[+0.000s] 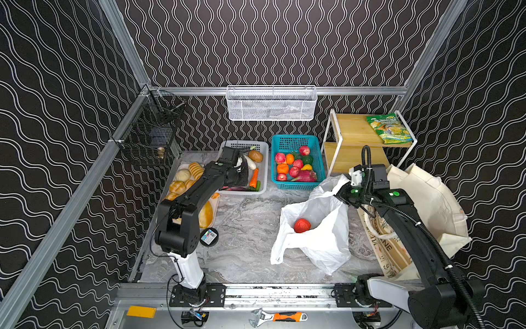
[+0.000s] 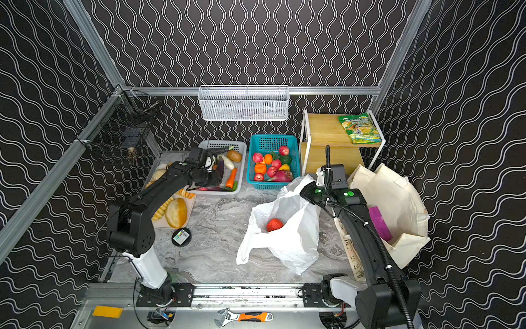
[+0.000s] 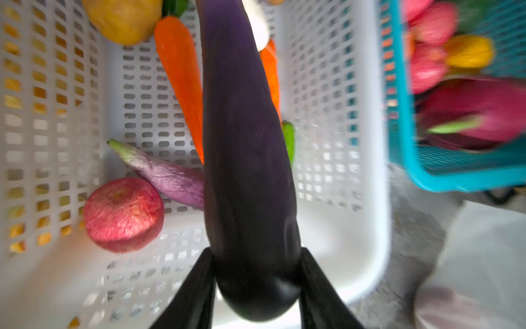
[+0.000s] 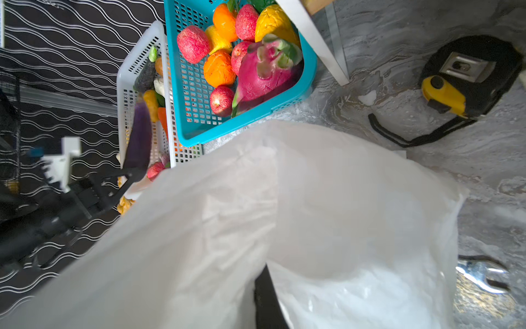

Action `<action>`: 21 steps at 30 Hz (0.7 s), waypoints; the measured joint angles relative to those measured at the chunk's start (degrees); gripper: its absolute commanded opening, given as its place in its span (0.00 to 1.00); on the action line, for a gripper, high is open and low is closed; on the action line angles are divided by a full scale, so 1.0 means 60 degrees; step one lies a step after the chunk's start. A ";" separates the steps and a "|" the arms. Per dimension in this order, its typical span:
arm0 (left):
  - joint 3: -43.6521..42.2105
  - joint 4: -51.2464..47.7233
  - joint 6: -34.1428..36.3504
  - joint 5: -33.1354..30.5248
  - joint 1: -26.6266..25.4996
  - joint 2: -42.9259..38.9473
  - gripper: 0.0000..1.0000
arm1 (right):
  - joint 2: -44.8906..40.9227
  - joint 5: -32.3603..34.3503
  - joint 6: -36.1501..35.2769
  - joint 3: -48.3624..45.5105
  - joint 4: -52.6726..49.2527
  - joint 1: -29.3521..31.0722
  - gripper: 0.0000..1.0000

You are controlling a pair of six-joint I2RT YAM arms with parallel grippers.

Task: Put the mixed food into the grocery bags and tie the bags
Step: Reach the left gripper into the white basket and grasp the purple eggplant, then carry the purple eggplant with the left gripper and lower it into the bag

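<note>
A carrot is lying beside it. The left gripper is squeezing the shiny purple aubergine. The right gripper is pinching the white plastic bag.

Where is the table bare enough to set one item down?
Bare marble lies between the bread tray and the white plastic bag, in front of the white basket; also a strip along the front rail. Crowded: around the teal basket and the canvas tote.

The aubergine is cut off at the edge; the teal basket is blurred. The jaws of the right gripper are largely hidden by the plastic carrier bag.
</note>
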 measured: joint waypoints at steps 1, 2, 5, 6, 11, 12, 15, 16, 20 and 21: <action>-0.0138 0.0033 0.0069 0.0248 0.0000 -0.0295 0.41 | 0.0018 0.0015 -0.0007 0.0000 0.0000 0.0000 0.00; -0.0299 0.0102 0.0262 0.0597 0.0000 -0.0663 0.41 | 0.0044 0.0015 -0.0007 0.0000 0.0000 0.0000 0.00; -0.0710 0.0390 0.0787 0.1832 0.0000 -0.1694 0.40 | 0.0157 0.0015 -0.0029 0.0029 0.0000 0.0004 0.00; -0.0805 0.0466 0.0951 0.2229 -0.0004 -0.1982 0.40 | 0.0182 0.0015 -0.0029 0.0044 0.0000 0.0004 0.00; -0.0667 0.0404 0.1636 0.4444 -0.0131 -0.2597 0.40 | 0.0226 0.0025 -0.0036 0.0091 0.0000 0.0004 0.00; -0.0550 0.0200 0.1840 0.4838 -0.0266 -0.2623 0.39 | 0.0248 0.0029 -0.0040 0.0113 0.0000 0.0004 0.00; -0.0335 -0.0525 0.2470 0.5563 -0.0747 -0.2728 0.37 | 0.0277 0.0055 -0.0069 0.0135 0.0004 0.0004 0.00; -0.0248 -0.0834 0.2696 0.5719 -0.0918 -0.2758 0.37 | 0.0299 0.0058 -0.0073 0.0149 0.0004 0.0004 0.00; -0.0051 -0.2087 0.3381 0.5905 -0.1326 -0.2878 0.33 | 0.0401 0.0055 -0.0091 0.0189 0.0004 0.0004 0.00; -0.0062 -0.2313 0.3468 0.5839 -0.1333 -0.2969 0.32 | 0.0415 0.0055 -0.0106 0.0200 0.0000 0.0004 0.00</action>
